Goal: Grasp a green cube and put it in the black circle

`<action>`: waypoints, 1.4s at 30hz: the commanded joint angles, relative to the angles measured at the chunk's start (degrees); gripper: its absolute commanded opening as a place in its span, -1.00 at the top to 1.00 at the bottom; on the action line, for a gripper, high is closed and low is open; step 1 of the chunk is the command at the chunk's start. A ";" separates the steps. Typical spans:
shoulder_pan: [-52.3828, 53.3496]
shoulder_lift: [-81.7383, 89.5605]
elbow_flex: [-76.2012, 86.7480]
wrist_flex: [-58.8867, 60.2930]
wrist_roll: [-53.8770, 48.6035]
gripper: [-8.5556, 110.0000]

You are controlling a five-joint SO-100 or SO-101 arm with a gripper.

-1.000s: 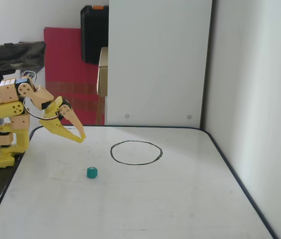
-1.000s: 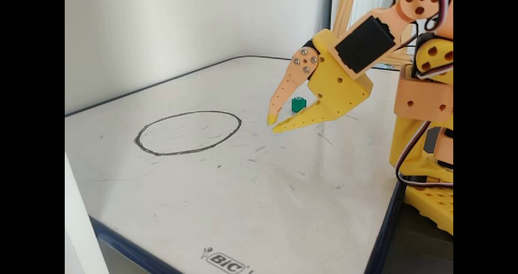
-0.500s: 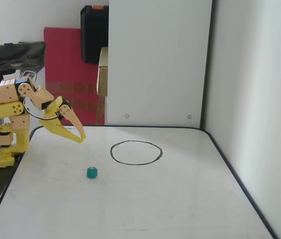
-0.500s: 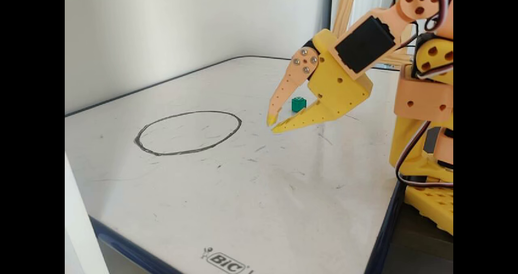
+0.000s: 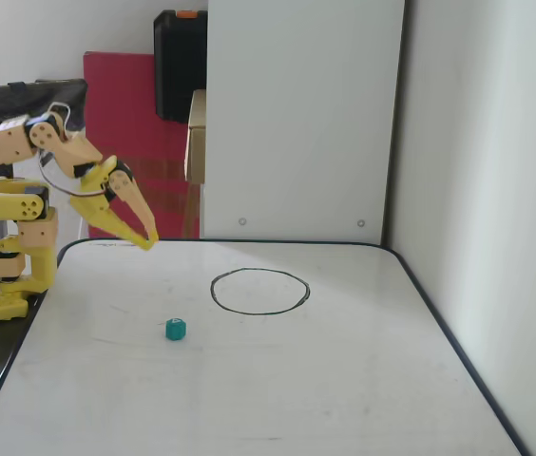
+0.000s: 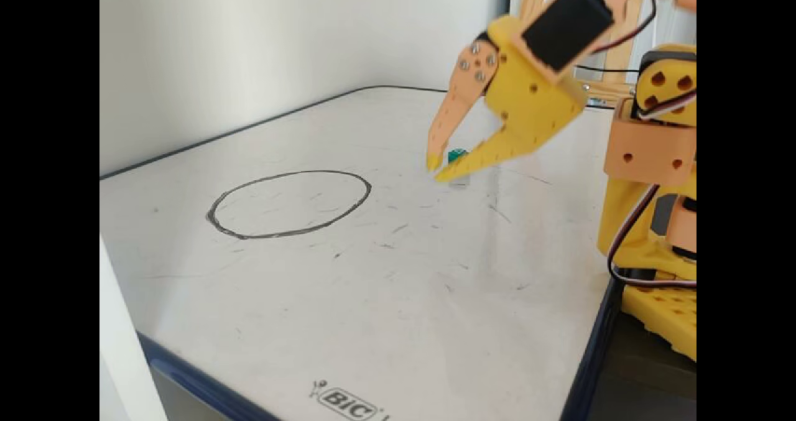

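A small green cube (image 5: 176, 330) lies on the white board (image 5: 249, 399), left of and a little nearer than the hand-drawn black circle (image 5: 259, 313). My yellow gripper (image 5: 144, 242) hangs in the air over the board's far left part, beyond the cube. Its fingertips nearly touch and it holds nothing. In the other fixed view the gripper (image 6: 437, 171) points down above the board (image 6: 373, 315). The cube (image 6: 457, 155) shows behind it, through the gap between the fingers. The circle (image 6: 280, 236) lies to the left.
The arm's yellow base (image 5: 2, 275) stands off the board's left edge. A white wall (image 5: 496, 190) runs along the right side, and a white panel (image 5: 296, 114) stands behind the board. The board has a dark rim (image 6: 597, 346).
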 commanded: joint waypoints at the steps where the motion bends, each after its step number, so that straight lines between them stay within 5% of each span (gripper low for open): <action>1: 2.72 -8.53 -13.97 1.67 -3.34 0.85; 19: 19.78 -58.18 -51.06 11.34 -43.59 0.77; 42: 24.87 -82.53 -54.76 12.39 -60.03 0.61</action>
